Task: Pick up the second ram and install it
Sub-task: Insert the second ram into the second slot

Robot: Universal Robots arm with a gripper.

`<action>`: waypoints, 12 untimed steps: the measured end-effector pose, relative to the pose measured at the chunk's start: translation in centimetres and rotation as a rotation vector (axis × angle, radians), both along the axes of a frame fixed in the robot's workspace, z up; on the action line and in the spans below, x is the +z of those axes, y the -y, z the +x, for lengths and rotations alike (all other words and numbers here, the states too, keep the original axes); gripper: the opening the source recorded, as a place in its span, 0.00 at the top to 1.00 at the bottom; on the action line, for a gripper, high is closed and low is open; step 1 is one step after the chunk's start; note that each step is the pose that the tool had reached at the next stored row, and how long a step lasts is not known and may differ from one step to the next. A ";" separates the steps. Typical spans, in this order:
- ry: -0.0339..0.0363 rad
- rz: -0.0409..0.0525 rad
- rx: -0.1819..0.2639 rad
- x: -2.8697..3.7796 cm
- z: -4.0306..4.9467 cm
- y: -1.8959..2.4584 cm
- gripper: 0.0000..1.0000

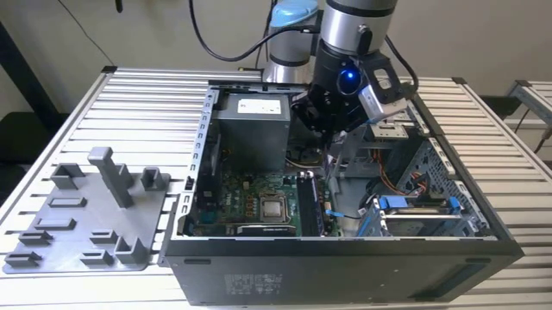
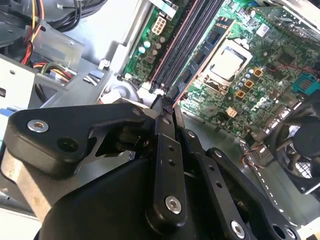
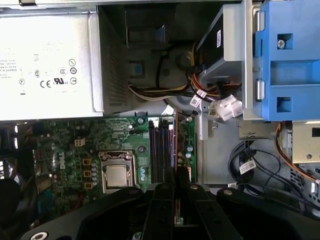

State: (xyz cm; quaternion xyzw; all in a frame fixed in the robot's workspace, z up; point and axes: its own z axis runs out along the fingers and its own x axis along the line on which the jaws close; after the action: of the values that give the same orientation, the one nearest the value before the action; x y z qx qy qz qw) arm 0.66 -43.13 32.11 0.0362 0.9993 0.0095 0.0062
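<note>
The claw [image 1: 332,132] hangs inside the open case [image 1: 345,265], closed on the ram [image 3: 176,147]. In the first wrist view the stick is pinched edge-on between the two black fingers [image 3: 162,210] and reaches out past their tips. It runs parallel to the long black sockets [image 3: 160,150] of the motherboard [image 3: 65,150] below the claw and lies just beside them; whether it touches a socket cannot be told. The power supply [image 3: 45,65] sits beyond the ram's far end. The grey tray [image 1: 77,226] stands on the desk [image 1: 129,97], well apart from the claw.
</note>
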 end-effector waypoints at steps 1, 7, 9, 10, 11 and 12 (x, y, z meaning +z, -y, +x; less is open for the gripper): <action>-0.0001 -0.0004 0.000 -0.17 0.00 0.00 0.86; 0.0000 -0.0025 0.000 -1.17 0.01 0.08 0.86; -0.0001 -0.0051 0.000 -1.35 0.01 0.10 0.86; -0.0001 -0.0059 0.000 -1.36 0.01 0.11 0.86; 0.0000 -0.0063 0.000 -1.37 0.01 0.16 0.86; 0.0007 -0.0060 0.001 -1.48 -0.03 0.19 0.86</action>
State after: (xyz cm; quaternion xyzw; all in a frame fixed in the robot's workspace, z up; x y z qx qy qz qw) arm 0.63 -43.32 30.64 0.0357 0.9993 0.0065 0.0067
